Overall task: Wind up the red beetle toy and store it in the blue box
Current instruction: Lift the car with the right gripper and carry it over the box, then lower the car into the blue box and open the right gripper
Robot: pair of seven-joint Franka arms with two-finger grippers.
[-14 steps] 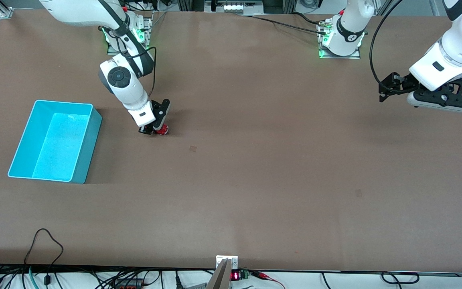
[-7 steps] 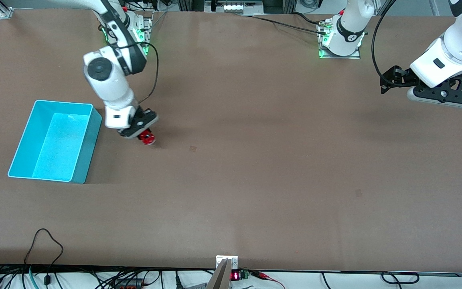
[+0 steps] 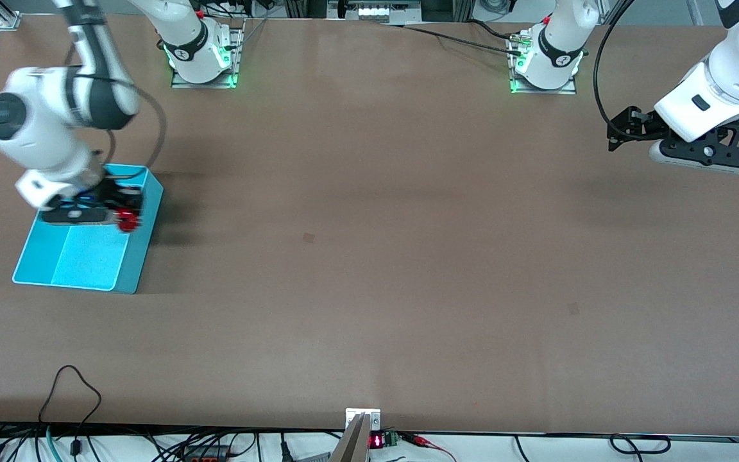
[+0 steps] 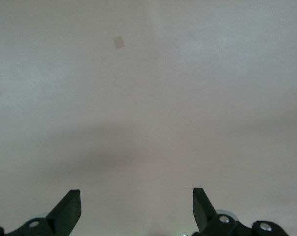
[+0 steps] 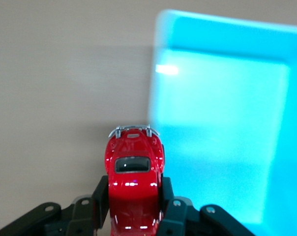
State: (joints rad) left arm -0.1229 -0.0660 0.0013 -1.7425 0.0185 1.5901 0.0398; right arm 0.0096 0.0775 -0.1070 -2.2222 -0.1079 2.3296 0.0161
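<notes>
My right hand is clamped on the red beetle toy, holding it in the air over the blue box by the wall that faces the table's middle. The box sits on the table toward the right arm's end. My left hand waits with fingers apart above the bare table near the left arm's end.
</notes>
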